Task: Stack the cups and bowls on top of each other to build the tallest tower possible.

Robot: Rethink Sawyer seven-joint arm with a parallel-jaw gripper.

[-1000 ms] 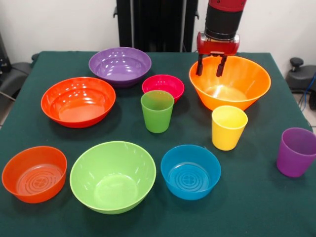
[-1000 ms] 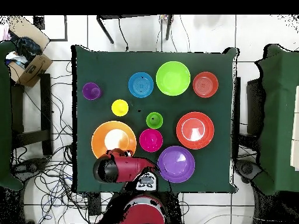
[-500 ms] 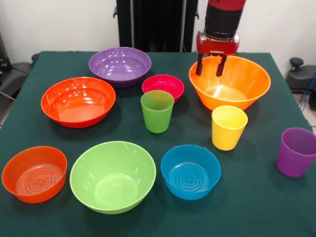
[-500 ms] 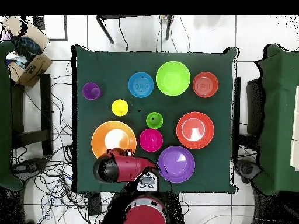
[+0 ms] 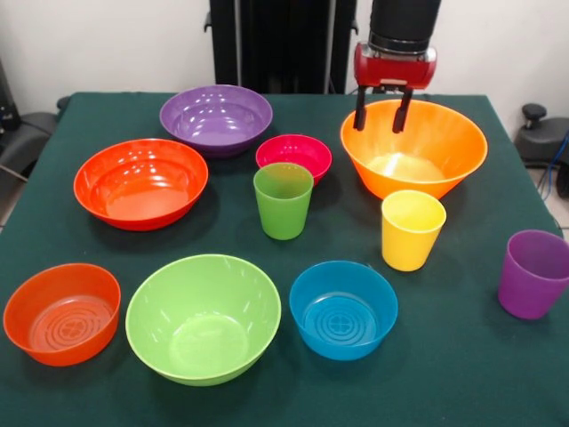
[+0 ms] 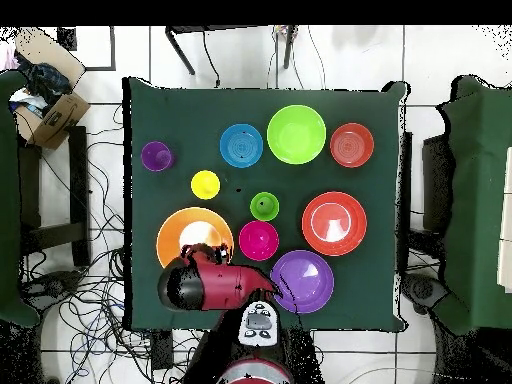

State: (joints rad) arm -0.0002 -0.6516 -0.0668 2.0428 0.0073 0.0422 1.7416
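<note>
We see gripper (image 5: 383, 110) hovering over big orange bowl's (image 5: 427, 156) far rim, jaws spread, holding nothing. Cups (image 5: 284, 200) and bowls (image 5: 204, 316) sit apart on table (image 5: 462, 374), nothing stacked.

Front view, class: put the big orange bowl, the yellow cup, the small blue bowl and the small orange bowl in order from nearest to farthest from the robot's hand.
1. Big orange bowl: directly under the hand, at the table's far right.
2. Yellow cup: just in front of that bowl.
3. Small blue bowl: near edge, right of centre.
4. Small orange bowl: near left corner.
</note>
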